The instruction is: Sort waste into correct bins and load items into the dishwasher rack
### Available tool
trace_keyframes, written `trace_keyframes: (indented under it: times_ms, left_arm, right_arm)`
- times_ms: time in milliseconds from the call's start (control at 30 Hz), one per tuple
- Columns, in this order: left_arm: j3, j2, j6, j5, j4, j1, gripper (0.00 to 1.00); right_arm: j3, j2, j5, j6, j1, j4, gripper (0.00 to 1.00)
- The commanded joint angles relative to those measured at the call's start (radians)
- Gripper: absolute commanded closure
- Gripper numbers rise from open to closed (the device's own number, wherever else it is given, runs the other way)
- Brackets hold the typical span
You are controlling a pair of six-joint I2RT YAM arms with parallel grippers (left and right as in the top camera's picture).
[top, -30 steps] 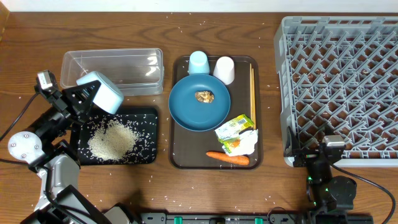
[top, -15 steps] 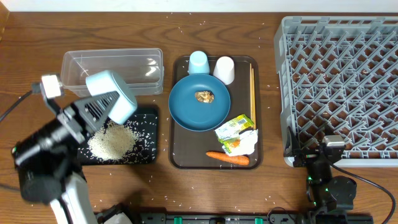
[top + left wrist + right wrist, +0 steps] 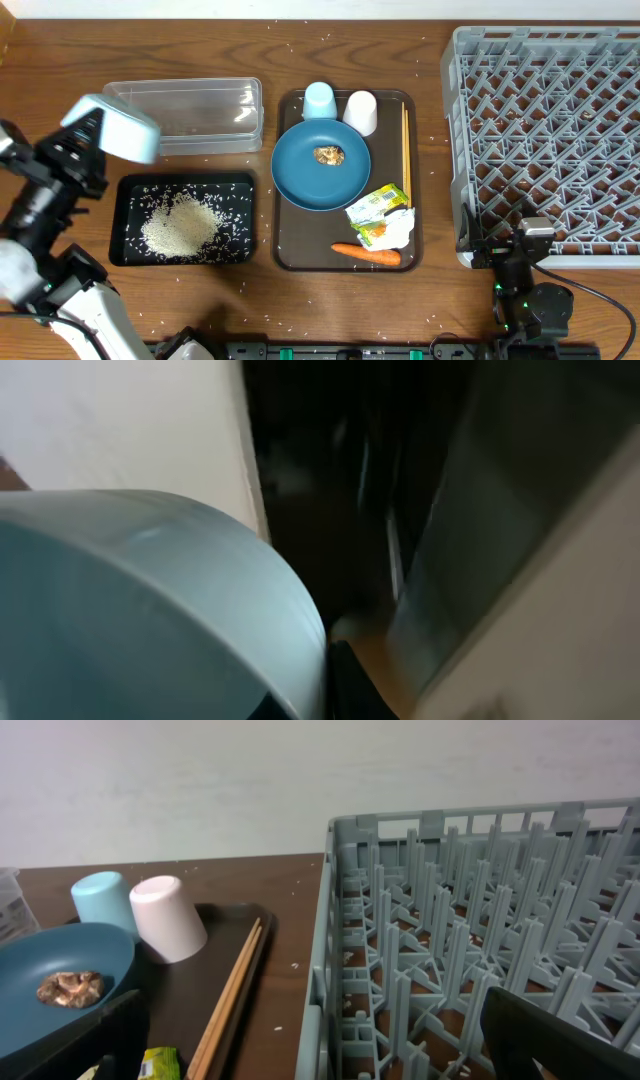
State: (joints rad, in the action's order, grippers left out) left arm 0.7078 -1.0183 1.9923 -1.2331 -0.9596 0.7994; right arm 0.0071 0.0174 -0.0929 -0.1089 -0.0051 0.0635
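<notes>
The light-blue bowl (image 3: 112, 128) is held tilted in the air at the table's left side, overlapping the left end of the clear tub (image 3: 200, 110) as seen from overhead, and is pinched at its rim by the left gripper (image 3: 88, 138). Rice (image 3: 180, 225) is heaped in the black tray (image 3: 118, 215) nearby. The right gripper (image 3: 522, 238) is spread wide at the near edge of the dishwasher rack (image 3: 550, 140).

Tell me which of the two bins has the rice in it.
The shallow black tray, which carries a heap of white rice. The clear tub behind it shows no such heap.
</notes>
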Motion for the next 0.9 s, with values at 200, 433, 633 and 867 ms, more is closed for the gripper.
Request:
trace_keyframes:
  times_ms: [200,433,633,867]
  left_arm:
    - [0.035,0.01,-0.391,0.141,0.242,0.005,0.94]
    - [0.079,0.011,-0.83,0.087,0.532,0.005,0.94]
    - [0.08,0.024,-0.946,0.047,0.556,0.005,0.94]
    - [0.08,0.026,-1.169,0.173,0.788,0.004,0.93]
  right_arm:
    - [-0.002,-0.002,0.007,0.013,-0.005,0.004,0.01]
    - [-0.002,-0.002,0.007,0.013,-0.005,0.004,0.01]
    - [-0.002,-0.002,0.007,0.013,-0.005,0.004,0.01]
    - [-0.002,-0.002,0.007,0.013,-0.005,0.004,0.01]
